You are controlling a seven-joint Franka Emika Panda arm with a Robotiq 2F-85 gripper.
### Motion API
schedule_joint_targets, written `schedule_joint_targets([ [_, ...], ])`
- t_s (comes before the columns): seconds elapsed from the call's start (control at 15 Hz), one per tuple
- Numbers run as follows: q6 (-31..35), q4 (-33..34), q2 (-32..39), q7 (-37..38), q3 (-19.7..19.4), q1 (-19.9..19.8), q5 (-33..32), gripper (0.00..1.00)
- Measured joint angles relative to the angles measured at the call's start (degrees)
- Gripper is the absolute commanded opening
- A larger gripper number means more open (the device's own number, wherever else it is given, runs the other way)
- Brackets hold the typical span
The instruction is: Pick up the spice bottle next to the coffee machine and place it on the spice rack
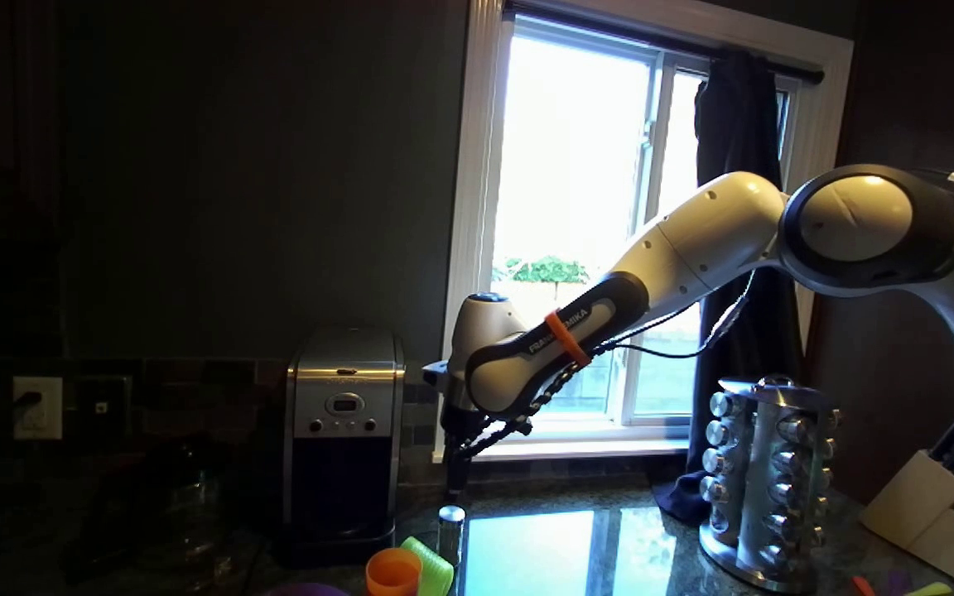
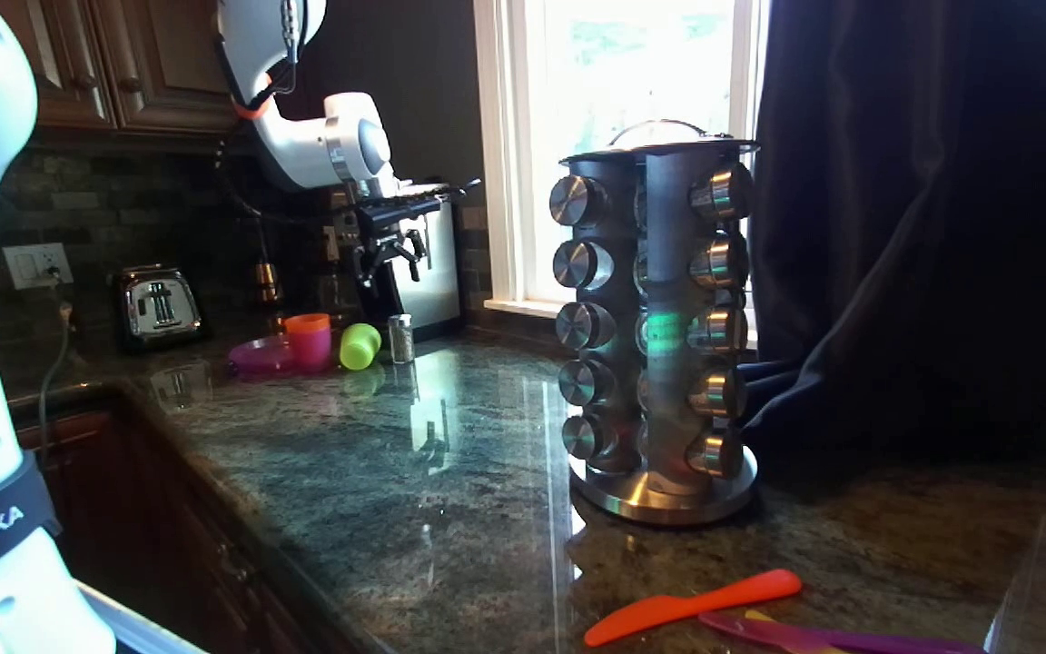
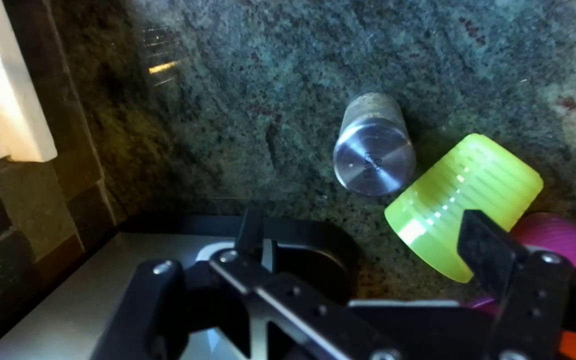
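In an exterior view, a glossy granite countertop (image 2: 332, 472) reaches back to a tiled backsplash (image 2: 105, 204), its front edge slanting above dark base cabinets (image 2: 178, 527); the spice bottle (image 2: 402, 343) stands upright near the far end, just beside a tipped green cup (image 2: 360, 348) and near the coffee machine (image 2: 441, 272), with a long polished stretch of granite between it and the spice rack (image 2: 666, 213). The Robotiq gripper (image 2: 392, 275) hangs higher, near the bottle. In an exterior view, a dark wall (image 1: 237, 207) and a bright window (image 1: 576, 165) back the countertop, with a knife block (image 1: 916, 513) beyond the rack. In the wrist view, the fingers (image 3: 485, 245) are spread wide, holding nothing; the bottle stands beyond the gap between them, coffee machine and cup close by.
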Motion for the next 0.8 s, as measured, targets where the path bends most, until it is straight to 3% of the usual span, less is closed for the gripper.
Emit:
schedule_joint_targets([
  [0.73, -3.11, 3.51, 5.03, -0.1, -0.02, -0.55, -0.06, 1.0],
  [0.8, -3.66, 3.86, 5.35, -0.18, 0.01, -0.55, -0.06, 0.94],
])
